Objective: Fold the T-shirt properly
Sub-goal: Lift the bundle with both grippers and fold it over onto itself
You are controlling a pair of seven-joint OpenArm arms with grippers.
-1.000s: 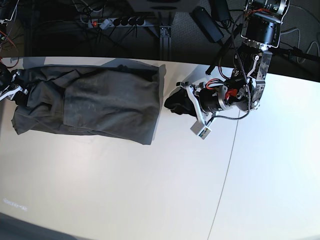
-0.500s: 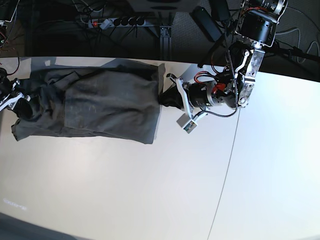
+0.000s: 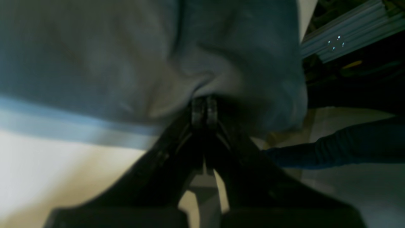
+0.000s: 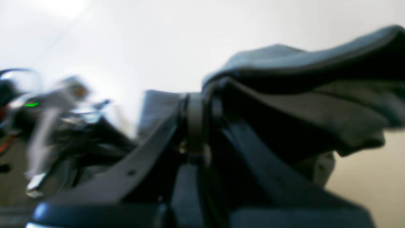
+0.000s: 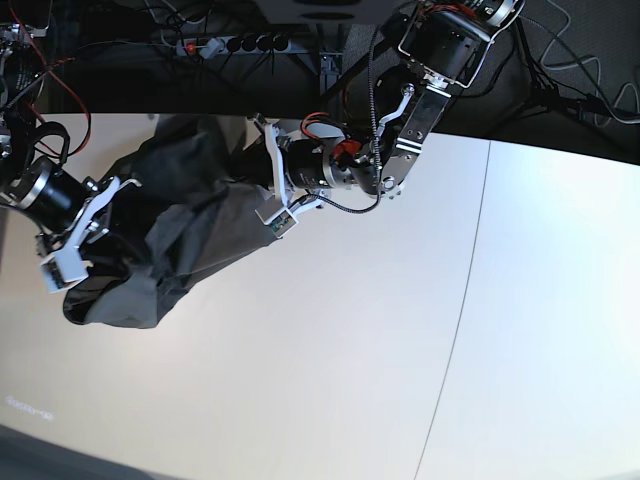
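Observation:
The dark olive-grey T-shirt (image 5: 180,230) hangs bunched and slanted between my two grippers, over the left part of the white table (image 5: 350,350). My left gripper (image 5: 240,180) is at the shirt's upper right. In the left wrist view it (image 3: 204,109) is shut on a fold of the T-shirt (image 3: 126,63). My right gripper (image 5: 105,250) is at the lower left, its tips buried in cloth. The right wrist view shows it (image 4: 199,107) shut on a thick edge of the T-shirt (image 4: 316,104). Collar and label are hidden.
A thin seam (image 5: 470,300) runs down the table right of centre. Behind the table's far edge lie a power strip (image 5: 230,42), cables and an aluminium frame (image 3: 348,38). The left arm's body (image 5: 420,90) reaches in from the top.
The left gripper went from beside the shirt's right edge to shut on it and carried it left. The right gripper moved right and toward the front. The flat shirt is now lifted and bunched.

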